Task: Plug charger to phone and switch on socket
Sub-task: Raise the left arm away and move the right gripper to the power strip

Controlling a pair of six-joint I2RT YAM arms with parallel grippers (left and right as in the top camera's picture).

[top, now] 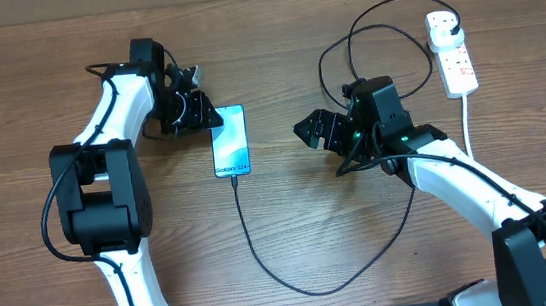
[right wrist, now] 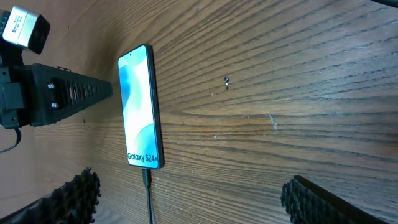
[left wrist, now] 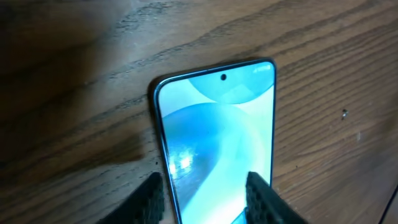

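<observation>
The left gripper (left wrist: pixel 206 198) is at the far end of the phone (top: pixel 231 140), its fingers (left wrist: pixel 148 200) narrowly parted just above it, not gripping it. The phone lies screen-up, left of centre on the wooden table (top: pixel 271 33), with the charger (right wrist: pixel 147 186) plugged into its near end. The right gripper (right wrist: pixel 199 198) hovers to its right, jaws wide and empty.

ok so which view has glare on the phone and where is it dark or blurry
Left wrist: white glare low on the phone screen, table top-left in heavy shadow. Right wrist: phone sharp, its lettering readable, near fingers blurred. Overhead: even light, no glare.
</observation>
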